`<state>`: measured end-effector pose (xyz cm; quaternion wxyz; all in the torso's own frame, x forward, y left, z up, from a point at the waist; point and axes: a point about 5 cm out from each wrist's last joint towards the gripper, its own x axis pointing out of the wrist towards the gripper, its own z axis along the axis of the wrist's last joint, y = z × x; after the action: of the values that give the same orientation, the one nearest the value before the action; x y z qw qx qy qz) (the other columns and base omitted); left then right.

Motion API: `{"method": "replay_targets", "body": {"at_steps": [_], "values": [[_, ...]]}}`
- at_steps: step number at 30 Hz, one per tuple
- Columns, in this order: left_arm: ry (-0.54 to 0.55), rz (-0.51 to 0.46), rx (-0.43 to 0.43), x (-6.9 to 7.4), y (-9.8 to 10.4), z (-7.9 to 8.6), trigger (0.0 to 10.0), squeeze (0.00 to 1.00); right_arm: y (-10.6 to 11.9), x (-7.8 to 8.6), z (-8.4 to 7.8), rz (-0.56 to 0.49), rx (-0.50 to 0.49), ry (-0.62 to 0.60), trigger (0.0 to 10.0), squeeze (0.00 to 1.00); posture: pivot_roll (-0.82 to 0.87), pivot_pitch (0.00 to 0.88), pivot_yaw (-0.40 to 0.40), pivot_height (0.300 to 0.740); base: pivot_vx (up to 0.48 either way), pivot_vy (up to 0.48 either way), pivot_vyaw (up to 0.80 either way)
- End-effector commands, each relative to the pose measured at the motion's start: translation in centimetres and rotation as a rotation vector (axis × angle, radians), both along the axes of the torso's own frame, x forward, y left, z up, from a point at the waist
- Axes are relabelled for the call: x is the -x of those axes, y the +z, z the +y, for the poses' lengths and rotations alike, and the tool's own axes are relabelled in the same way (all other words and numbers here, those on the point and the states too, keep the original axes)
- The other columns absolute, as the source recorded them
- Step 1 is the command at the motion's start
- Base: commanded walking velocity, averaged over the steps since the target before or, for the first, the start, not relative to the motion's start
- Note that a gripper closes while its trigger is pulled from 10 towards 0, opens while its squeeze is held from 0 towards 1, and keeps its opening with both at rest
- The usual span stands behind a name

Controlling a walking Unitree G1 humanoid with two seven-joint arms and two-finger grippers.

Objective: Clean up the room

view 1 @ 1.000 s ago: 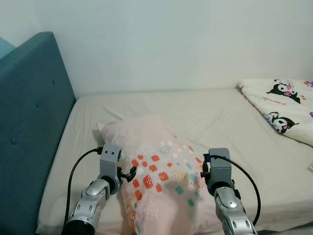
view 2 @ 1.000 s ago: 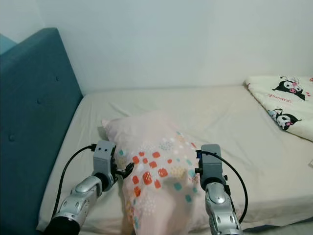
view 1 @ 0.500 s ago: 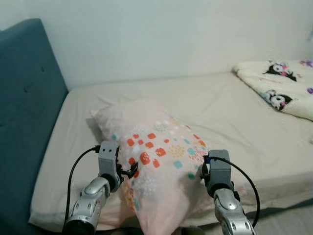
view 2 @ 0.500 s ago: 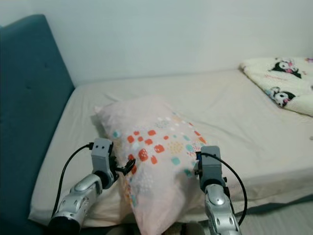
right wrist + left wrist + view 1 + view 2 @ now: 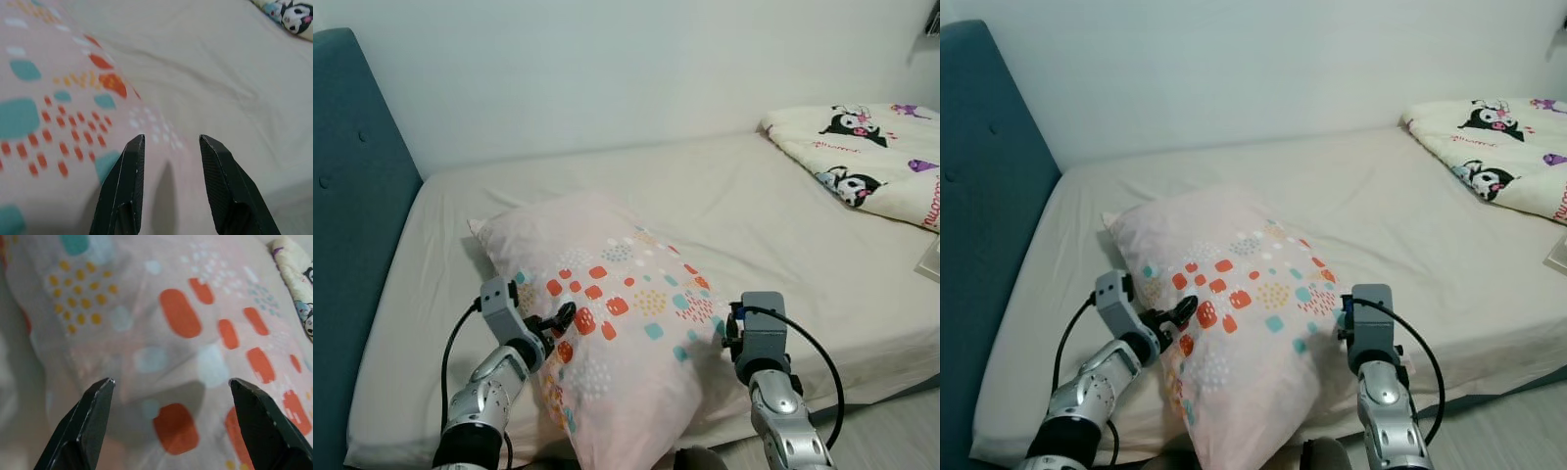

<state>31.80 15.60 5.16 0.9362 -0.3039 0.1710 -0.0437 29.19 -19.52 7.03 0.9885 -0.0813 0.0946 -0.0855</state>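
1. On the beige bed (image 5: 783, 215), a pink pillow (image 5: 607, 323) with orange and teal dots is laid. Its long axis runs from the teal headboard (image 5: 352, 225) side toward the near edge of the mattress, which its near end overhangs.
2. Left gripper (image 5: 168, 404): fingers (image 5: 88, 426) spread wide, held just above the pillow's left flank; nothing is clamped.
3. Right gripper (image 5: 168, 161): fingers (image 5: 122, 188) parted a little, set at the pillow's right edge; no cloth is pinched.
4. A cartoon-printed quilt (image 5: 862, 162) is laid at the far right. Small red lettering is seen on it, unreadable.
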Motion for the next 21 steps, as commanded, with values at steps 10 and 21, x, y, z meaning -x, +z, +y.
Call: {"method": "replay_targets", "body": {"at_steps": [10,21], "values": [[0.061,0.044,0.074,-0.1,-1.7,1.9,10.0,0.08,1.3,-1.0,-0.3,-0.035,-0.007,0.014,10.0,0.00,-0.05,0.127,0.001,0.592,0.000,0.000,0.00],[-0.046,0.027,0.362,0.1,-2.1,-0.5,10.0,0.00,2.2,-0.6,-0.5,-0.058,-0.002,0.016,10.0,0.00,-0.08,0.179,0.009,0.592,0.000,0.000,0.00]]}}
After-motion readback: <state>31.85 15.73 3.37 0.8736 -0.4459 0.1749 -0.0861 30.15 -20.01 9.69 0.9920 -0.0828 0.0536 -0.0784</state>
